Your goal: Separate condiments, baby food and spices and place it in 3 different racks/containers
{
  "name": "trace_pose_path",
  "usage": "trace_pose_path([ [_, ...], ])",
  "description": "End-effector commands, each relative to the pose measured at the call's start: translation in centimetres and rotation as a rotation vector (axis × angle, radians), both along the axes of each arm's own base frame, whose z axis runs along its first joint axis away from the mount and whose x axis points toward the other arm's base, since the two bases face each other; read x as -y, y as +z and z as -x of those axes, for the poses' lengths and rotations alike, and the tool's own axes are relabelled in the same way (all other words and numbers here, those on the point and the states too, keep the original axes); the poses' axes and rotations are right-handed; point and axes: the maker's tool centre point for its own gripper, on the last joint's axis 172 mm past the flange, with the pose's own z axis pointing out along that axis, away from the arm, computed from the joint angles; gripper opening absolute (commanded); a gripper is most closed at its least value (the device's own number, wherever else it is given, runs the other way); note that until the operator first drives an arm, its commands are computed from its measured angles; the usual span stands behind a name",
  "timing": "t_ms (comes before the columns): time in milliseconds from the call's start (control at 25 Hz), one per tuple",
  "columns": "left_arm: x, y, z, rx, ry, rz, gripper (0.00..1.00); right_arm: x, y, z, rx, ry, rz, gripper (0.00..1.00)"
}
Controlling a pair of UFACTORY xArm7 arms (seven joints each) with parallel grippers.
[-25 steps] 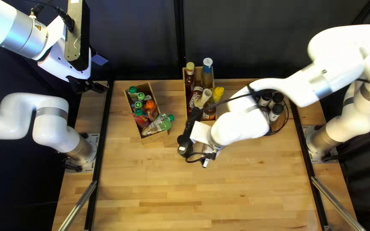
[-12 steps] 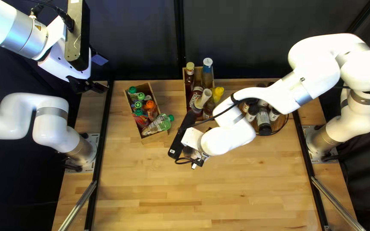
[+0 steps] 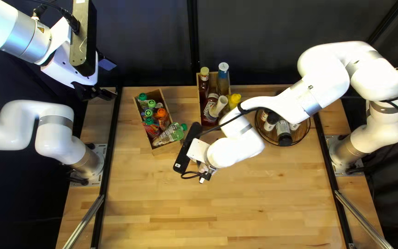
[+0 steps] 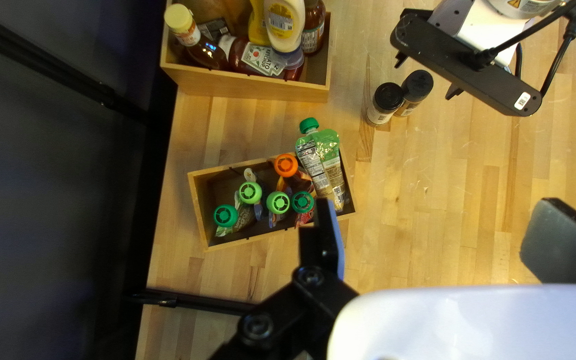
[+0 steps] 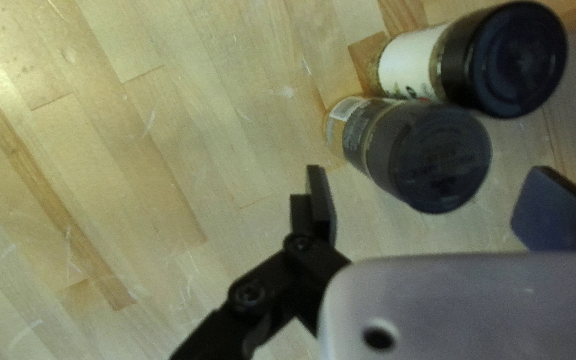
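Looks like your right end effector (image 5: 426, 172) is wide open, and the nearer black-capped, cylindrical spice jar (image 5: 438, 157) sits just ahead, facing its gap.

Slanted overhead view, downward wrist views sharing jars (image 5: 441, 157), right closer

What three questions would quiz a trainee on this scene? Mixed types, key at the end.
1. True or false: the right gripper is open.
2. Fill in: on the baby food pouches in their wooden box, one cap is not green; it is ____.
3. Where do the two spice jars by the right gripper stand?
a) in the pouches' wooden box
b) on the bare tabletop
c) in the condiment box

Key: 1 true; 2 orange; 3 b
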Motion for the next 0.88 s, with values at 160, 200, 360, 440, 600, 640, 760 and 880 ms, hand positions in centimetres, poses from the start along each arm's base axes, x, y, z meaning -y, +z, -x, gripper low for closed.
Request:
trace_pose_path([
  [160, 0.0, 0.0, 0.0, 0.0, 0.0, 0.0, 1.0, 0.1, 0.0, -0.2, -0.005, 0.018, -0.008, 0.04],
  [200, 0.0, 0.0, 0.0, 0.0, 0.0, 0.0, 1.0, 0.1, 0.2, -0.1, -0.005, 0.019, -0.007, 0.02],
  [360, 0.0, 0.0, 0.0, 0.0, 0.0, 0.0, 1.0, -0.9, 2.1, 2.0, -0.007, 0.025, 0.005, 0.02],
  [440, 0.0, 0.0, 0.0, 0.0, 0.0, 0.0, 1.0, -1.3, 2.7, 3.1, -0.01, 0.034, -0.004, 0.01],
  [600, 0.0, 0.0, 0.0, 0.0, 0.0, 0.0, 1.0, -1.9, 4.8, 5.9, -0.021, 0.05, -0.011, 0.01],
  [640, 0.0, 0.0, 0.0, 0.0, 0.0, 0.0, 1.0, -1.7, 6.2, 7.4, -0.023, 0.055, -0.009, 0.01],
  [760, 0.0, 0.0, 0.0, 0.0, 0.0, 0.0, 1.0, -0.9, 8.7, 10.0, -0.028, 0.067, -0.006, 0.0],
  [880, 0.0, 0.0, 0.0, 0.0, 0.0, 0.0, 1.0, 0.2, 11.5, 12.7, -0.028, 0.097, -0.014, 0.0],
])
